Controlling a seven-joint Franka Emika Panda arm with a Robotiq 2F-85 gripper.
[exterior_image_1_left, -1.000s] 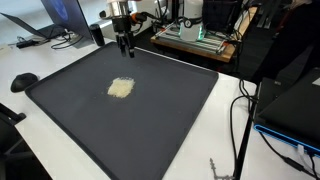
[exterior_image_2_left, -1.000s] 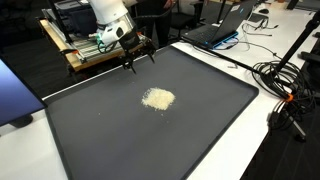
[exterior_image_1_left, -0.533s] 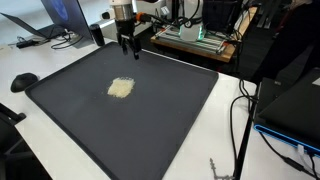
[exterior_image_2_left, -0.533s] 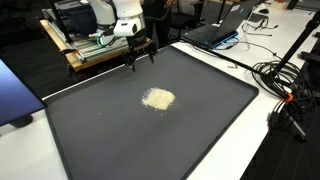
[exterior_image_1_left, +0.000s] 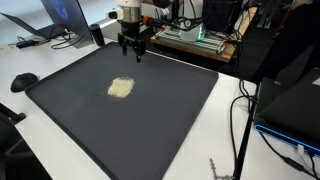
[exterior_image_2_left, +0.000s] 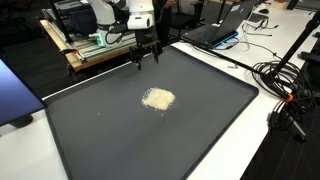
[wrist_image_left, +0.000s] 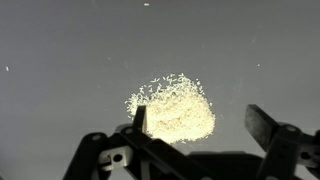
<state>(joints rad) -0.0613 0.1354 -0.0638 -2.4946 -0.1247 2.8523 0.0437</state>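
Note:
A small heap of pale yellow grains (exterior_image_1_left: 121, 88) (exterior_image_2_left: 157, 98) (wrist_image_left: 175, 107) lies on a large dark grey mat (exterior_image_1_left: 150, 120) (exterior_image_2_left: 120, 140). My gripper (exterior_image_1_left: 133, 55) (exterior_image_2_left: 147, 60) (wrist_image_left: 200, 125) hangs above the mat's far edge, well away from the heap and touching nothing. Its jaws stand open and empty. In the wrist view the two dark fingers (wrist_image_left: 268, 125) rise from the bottom edge, with the heap showing between and beyond them.
The mat lies on a white table (exterior_image_1_left: 40, 60) (exterior_image_2_left: 280, 150). A wooden rack with electronics (exterior_image_1_left: 195, 40) (exterior_image_2_left: 85, 50) stands behind the arm. Laptops (exterior_image_1_left: 60, 20) (exterior_image_2_left: 225, 25), cables (exterior_image_1_left: 240, 120) (exterior_image_2_left: 275, 75) and a black mouse (exterior_image_1_left: 23, 80) lie around the mat.
My gripper has drifted sideways along the mat's far edge, still open and empty. The heap has not moved.

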